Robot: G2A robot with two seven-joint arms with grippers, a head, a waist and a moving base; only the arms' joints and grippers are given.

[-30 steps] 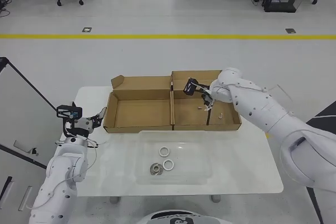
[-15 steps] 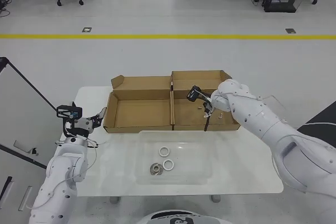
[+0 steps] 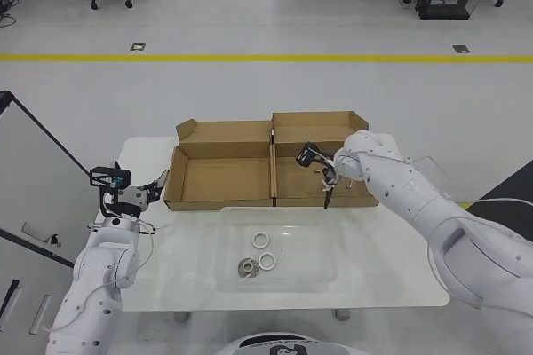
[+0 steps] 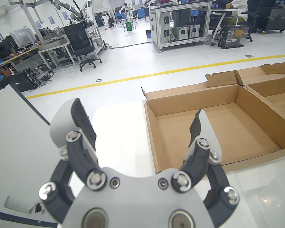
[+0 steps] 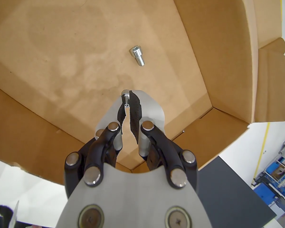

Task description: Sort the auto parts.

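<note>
Pinching a bolt, the right gripper hangs over a cardboard box; left gripper gapes

The right tool, clamped on a small bolt, has drawn back across the right-hand cardboard box toward the robot's side; a second ago it hung farther back in that box; half a second ago it was already closer to the front wall; now it sits just inside that wall; the right arm has swung along, lying nearer the front edge of the counter.
</note>
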